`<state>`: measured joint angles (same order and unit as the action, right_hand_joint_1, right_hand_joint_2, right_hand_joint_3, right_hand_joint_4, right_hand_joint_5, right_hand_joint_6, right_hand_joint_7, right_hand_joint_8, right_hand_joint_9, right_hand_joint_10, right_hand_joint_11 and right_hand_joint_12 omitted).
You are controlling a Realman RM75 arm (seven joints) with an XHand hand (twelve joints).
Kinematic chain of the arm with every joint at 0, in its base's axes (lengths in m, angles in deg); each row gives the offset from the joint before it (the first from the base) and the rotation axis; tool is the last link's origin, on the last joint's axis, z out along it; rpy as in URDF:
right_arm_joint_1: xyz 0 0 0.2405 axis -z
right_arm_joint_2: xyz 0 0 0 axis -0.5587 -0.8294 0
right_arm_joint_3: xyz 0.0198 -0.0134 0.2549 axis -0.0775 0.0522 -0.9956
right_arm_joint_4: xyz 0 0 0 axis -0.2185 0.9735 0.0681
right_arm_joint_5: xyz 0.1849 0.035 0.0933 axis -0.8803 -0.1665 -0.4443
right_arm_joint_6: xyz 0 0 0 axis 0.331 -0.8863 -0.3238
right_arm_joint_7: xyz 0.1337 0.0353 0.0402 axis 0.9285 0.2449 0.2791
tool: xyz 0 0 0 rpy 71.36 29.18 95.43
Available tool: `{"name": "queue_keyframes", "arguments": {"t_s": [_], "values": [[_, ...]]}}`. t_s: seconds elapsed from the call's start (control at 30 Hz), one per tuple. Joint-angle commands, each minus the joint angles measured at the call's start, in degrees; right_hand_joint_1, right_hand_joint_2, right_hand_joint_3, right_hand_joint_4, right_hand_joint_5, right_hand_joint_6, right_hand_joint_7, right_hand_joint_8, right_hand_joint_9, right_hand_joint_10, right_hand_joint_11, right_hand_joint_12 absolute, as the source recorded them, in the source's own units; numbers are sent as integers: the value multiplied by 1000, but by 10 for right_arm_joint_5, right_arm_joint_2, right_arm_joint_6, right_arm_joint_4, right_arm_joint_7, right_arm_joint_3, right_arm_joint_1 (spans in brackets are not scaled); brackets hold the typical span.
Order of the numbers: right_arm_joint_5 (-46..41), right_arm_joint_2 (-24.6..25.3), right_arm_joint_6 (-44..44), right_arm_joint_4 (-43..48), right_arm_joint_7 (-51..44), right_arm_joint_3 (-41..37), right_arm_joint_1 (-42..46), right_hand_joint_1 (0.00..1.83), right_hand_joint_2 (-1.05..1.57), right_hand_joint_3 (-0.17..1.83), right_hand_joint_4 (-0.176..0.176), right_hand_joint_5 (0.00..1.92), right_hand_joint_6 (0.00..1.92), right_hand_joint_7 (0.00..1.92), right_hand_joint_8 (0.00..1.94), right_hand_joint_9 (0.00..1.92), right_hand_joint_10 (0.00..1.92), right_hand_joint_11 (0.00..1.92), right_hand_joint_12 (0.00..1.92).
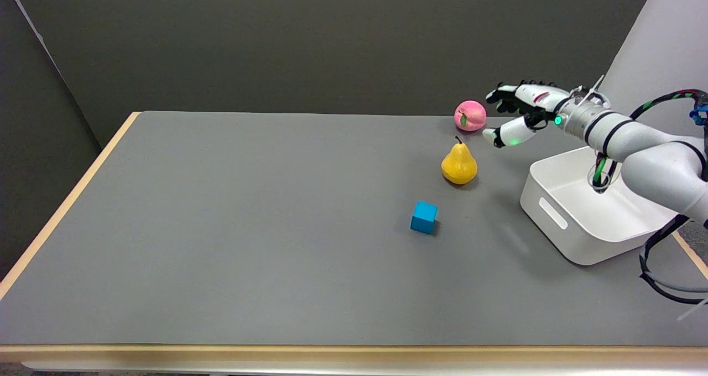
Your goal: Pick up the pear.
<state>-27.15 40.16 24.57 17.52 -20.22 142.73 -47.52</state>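
Note:
A yellow pear [459, 165] stands upright on the grey table, stem up, right of centre. My right hand [520, 113] hovers in the air above and to the right of it, fingers stretched out and apart toward the left, holding nothing. The thumb points left, a short gap away from the pear's top. Nothing touches the pear.
A pink peach [470, 115] sits just behind the pear, close under my fingertips. A blue cube [424, 217] lies in front of the pear. A white bin [586, 213] stands at the right under my forearm. The table's far edge runs behind the peach.

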Motion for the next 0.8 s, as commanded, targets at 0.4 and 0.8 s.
{"name": "queue_keyframes", "arguments": {"t_s": [0.4,0.8], "values": [[-21,33,28,-13,-27,105,-43,573,573,882,-11,267,474,406,438,262,855,186,1384],[-21,36,33,-15,-27,123,-52,564,569,883,-12,272,482,409,438,267,862,196,1393]]}}
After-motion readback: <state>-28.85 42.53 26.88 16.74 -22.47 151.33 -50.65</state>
